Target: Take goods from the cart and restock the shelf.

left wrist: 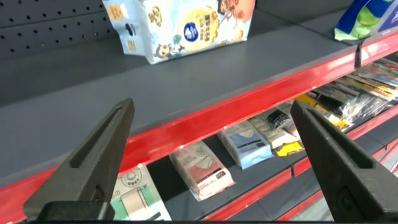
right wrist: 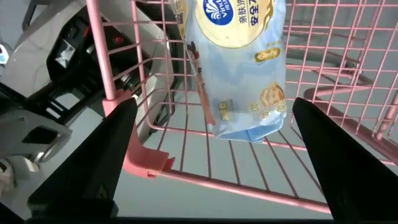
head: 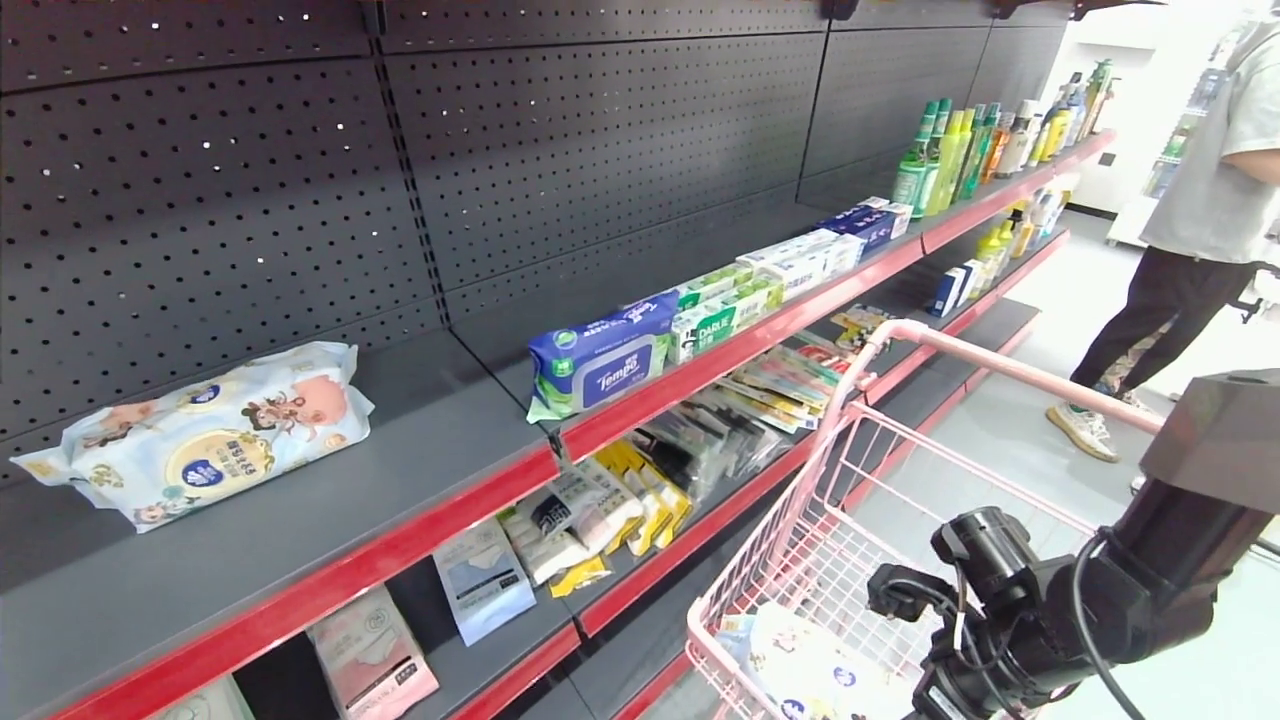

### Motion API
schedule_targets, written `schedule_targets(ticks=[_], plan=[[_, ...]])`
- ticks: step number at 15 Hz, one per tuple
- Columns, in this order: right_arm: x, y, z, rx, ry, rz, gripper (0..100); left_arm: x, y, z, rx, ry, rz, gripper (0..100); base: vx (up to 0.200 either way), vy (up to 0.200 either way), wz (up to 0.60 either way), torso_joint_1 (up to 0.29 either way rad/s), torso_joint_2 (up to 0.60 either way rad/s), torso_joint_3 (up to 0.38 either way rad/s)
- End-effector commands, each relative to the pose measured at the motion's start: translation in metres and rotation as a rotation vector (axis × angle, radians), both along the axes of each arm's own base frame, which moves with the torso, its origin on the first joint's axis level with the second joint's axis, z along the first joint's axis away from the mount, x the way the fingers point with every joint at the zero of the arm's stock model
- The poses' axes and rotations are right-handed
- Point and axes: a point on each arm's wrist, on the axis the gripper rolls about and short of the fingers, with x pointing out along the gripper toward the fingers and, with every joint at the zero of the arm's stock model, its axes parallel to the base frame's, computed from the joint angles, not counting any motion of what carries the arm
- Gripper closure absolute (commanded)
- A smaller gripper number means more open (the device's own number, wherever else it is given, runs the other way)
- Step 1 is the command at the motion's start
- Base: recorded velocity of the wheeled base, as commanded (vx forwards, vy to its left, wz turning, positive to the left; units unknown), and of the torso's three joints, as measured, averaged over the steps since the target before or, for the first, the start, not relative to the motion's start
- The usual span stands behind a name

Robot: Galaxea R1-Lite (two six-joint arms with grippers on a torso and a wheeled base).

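Blue tissue pack (head: 600,365) standing on its long edge before black pegboard (head: 600,130); toothpaste boxes (head: 725,312) just beside, to its right; green bottles (head: 940,160) upright far right. Below, mask packs (head: 483,580) near left, toothbrush cards (head: 785,378) farther right.

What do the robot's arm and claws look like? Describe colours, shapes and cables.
The right arm is black, with rounded cylindrical joints, a grey boxy upper segment and black cables looping outside it. The left claw and right claw match: each has two matte dark grey fingers, wedge-shaped, tapering to blunt tips.
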Motion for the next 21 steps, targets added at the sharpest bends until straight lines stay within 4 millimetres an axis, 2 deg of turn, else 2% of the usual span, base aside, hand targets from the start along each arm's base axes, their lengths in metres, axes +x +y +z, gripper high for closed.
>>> schedule_targets(ticks=[1,11,14,21], plan=[[-0.001,-0.002,-0.002,-0.003,0.007,0.001,0,0.0,0.0,0.0,0.0,0.001,0.001,0,0.0,0.0,0.0,-0.149,0.33,0.198],[0.0,-0.011,-0.006,-0.007,0.018,-0.003,0,0.0,0.0,0.0,0.001,-0.001,0.002,0,0.0,0.0,0.0,-0.077,0.19,0.111],[0.005,-0.024,-0.005,0.032,-0.009,0.034,0,0.0,0.0,0.0,0.006,0.0,0.002,0,0.0,0.0,0.0,-0.054,0.16,0.087],[0.006,-0.025,-0.012,0.027,-0.006,0.032,0,0.0,0.0,0.0,0.009,0.001,0.001,0,0.0,0.0,0.0,-0.032,0.07,0.047]])
